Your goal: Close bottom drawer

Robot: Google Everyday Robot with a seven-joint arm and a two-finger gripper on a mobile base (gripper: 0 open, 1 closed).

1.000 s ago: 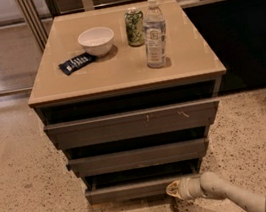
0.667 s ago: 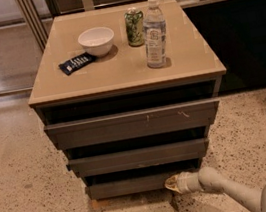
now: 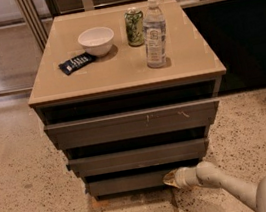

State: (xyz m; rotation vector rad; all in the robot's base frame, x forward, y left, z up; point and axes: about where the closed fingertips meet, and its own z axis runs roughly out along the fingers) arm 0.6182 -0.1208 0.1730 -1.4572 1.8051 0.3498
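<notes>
The bottom drawer is the lowest, narrowest dark grey-brown front of the cabinet, just above the floor. It sits set back under the middle drawer. My gripper is at the end of a white arm coming from the lower right, and its tip touches the right part of the bottom drawer's front. The top drawer with pale scratches juts out furthest.
On the tan cabinet top stand a white bowl, a green can, a clear water bottle and a dark snack packet. Speckled floor surrounds the cabinet. A dark wall stands at the right.
The bottom drawer has slid inward and its front now sits further back under the middle drawer. My gripper has moved forward and up with it, staying against the front.
</notes>
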